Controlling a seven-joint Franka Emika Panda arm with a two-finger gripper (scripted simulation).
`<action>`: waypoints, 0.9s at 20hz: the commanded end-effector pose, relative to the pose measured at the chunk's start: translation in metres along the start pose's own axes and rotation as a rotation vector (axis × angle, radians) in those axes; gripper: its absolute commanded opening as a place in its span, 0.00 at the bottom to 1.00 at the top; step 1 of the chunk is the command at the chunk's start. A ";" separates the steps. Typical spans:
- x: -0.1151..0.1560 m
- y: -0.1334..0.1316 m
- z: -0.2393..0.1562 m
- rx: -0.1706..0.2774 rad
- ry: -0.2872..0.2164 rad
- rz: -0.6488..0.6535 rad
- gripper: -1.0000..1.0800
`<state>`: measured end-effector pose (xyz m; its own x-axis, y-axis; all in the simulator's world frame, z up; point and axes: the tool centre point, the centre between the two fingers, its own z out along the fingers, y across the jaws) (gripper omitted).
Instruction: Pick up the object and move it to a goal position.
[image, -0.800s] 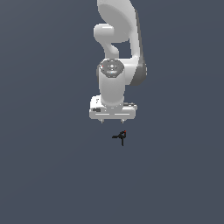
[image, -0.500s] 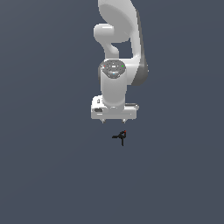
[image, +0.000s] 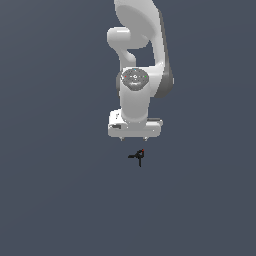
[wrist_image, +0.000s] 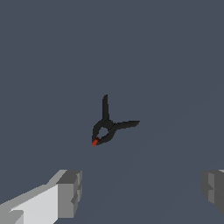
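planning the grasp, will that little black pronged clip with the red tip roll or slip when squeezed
The clip lies flat with prongs splayed, so it probably won't roll. Its thin, angled prongs give little flat surface, so it may pivot or squirt sideways between the fingers. It looks small and likely light beside the open tool.

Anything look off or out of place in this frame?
Nothing stands out. The small black pronged object with its red tip lies intact on the plain grey floor, apart from the tool, whose fingers are spread wide above it. No spills or damage visible.
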<state>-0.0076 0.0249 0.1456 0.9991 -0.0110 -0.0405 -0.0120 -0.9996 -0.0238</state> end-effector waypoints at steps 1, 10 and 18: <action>0.000 0.000 0.001 0.000 0.000 0.010 0.96; 0.004 -0.006 0.014 0.001 0.005 0.117 0.96; 0.010 -0.013 0.035 0.000 0.015 0.297 0.96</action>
<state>0.0002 0.0372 0.1147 0.9632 -0.2667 -0.0325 -0.2672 -0.9635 -0.0144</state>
